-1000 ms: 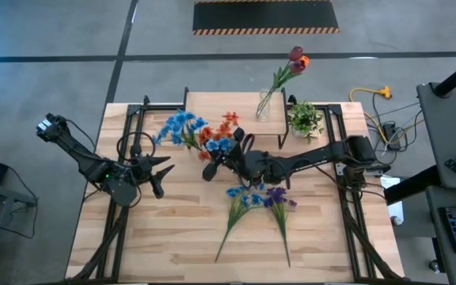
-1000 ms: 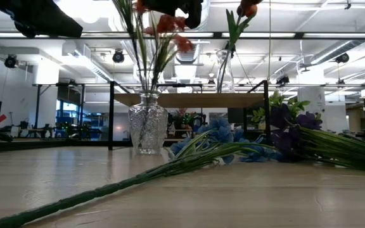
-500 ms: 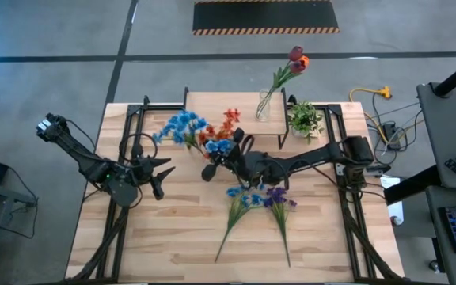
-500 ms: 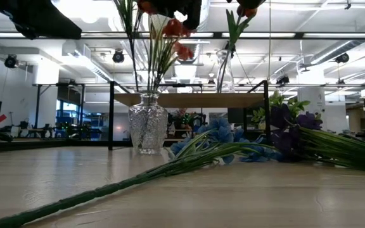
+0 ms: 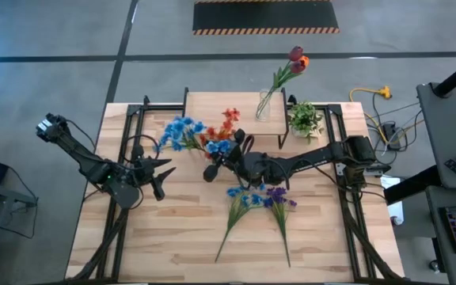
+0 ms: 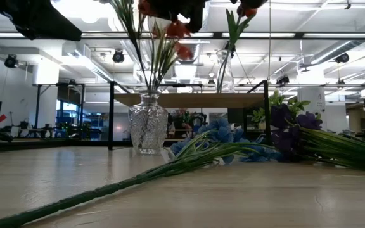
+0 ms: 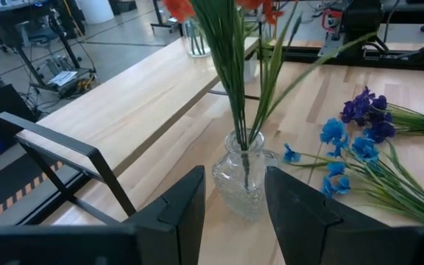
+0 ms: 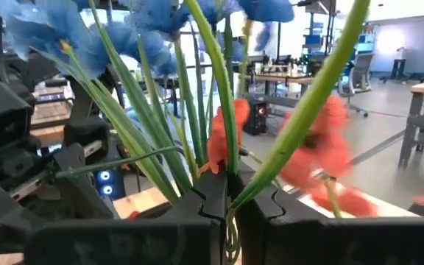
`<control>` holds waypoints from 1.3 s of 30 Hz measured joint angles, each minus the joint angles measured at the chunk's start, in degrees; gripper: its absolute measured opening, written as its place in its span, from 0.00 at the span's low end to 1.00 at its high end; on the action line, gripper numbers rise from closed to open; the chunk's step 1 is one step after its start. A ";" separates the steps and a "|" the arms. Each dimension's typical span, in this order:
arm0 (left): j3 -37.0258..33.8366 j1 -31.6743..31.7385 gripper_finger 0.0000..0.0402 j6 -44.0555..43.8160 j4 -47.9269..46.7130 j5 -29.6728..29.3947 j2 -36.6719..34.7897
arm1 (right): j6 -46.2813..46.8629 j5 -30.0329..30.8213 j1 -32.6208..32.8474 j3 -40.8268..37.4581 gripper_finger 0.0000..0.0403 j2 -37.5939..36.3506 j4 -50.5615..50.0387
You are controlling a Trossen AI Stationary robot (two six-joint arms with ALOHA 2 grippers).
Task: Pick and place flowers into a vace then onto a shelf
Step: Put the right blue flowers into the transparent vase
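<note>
Two dark, slender jointed arms are being shown above the wooden table (image 5: 180,229), each being finished in matte black. The left gripper (image 7: 230,213) is being ended by two broad, angular black fingers. The right gripper (image 8: 227,206) is being ended by blocky black fingers with stepped edges.

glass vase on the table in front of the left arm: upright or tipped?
Upright. The glass vase stands on its base on the table in the left wrist and low views, mouth up, with flower stems rising out of it.
</note>
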 joint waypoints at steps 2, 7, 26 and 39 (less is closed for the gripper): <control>-0.02 0.00 0.31 0.00 0.00 0.01 0.03 | 0.08 0.73 0.09 -0.39 0.02 0.00 0.04; -0.02 0.00 0.31 -0.02 0.00 0.00 0.26 | 3.17 1.42 0.35 -1.69 0.02 0.00 -0.32; -0.02 0.00 0.31 -0.30 0.05 0.01 0.26 | 11.94 2.93 0.61 -4.11 0.02 -0.02 -9.91; -0.04 0.00 0.31 -0.35 0.10 -0.02 0.31 | 17.66 2.92 0.59 -6.71 0.02 -0.02 -11.82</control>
